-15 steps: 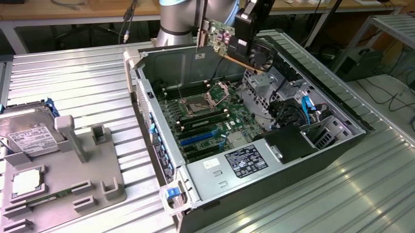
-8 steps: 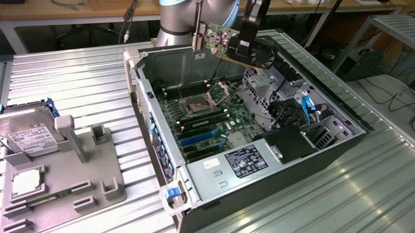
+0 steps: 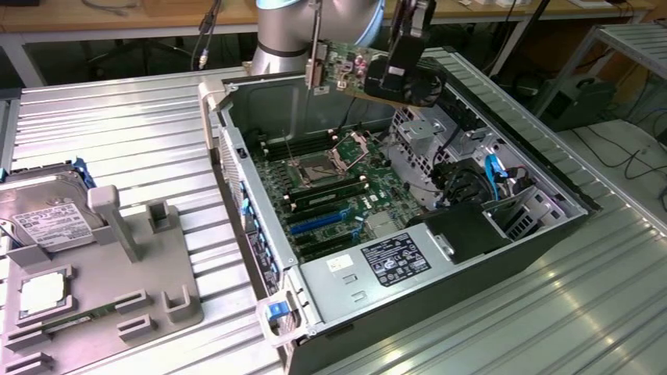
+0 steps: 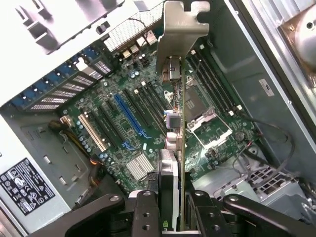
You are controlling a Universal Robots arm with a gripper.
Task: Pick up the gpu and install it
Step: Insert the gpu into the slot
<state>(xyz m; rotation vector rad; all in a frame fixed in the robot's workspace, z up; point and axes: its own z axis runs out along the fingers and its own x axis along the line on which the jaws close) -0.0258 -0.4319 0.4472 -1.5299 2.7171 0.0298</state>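
The gpu (image 3: 349, 72) hung in the air above the far end of the open computer case (image 3: 542, 211), clear of everything inside it. It was a thin, flat green circuit card, tilted in the exterior view, with a narrow silver metal bracket (image 3: 314, 72) along the end toward the exterior view's left. In the wrist view you saw the card (image 4: 180, 148) edge-on, with small metal-capped parts stacked along its face and the bracket (image 4: 180, 34), a bent, matte strip with a notched tip, at its far end.

Your gripper (image 3: 401, 74) was pinched onto the card. Its black, bolted fingers (image 4: 145, 212) pressed on the two faces, with a dark block on the card between them.

Below lay the motherboard (image 4: 118, 123), a green, densely studded board. It carried a long blue slot (image 4: 129, 116), parallel black slots beside it, a small finned silver heatsink (image 4: 140, 165) and a square, metal-framed processor socket (image 4: 210, 121). The case walls were bare grey sheet metal, perforated in places. A boxy unit with a black-and-white label (image 3: 394, 262) sat at the near end.

Well apart, at the exterior view's left, a moulded grey fixture (image 3: 136, 273) on the ribbed metal table (image 3: 125, 125) held a silver hard drive (image 3: 42, 211) with a white label.
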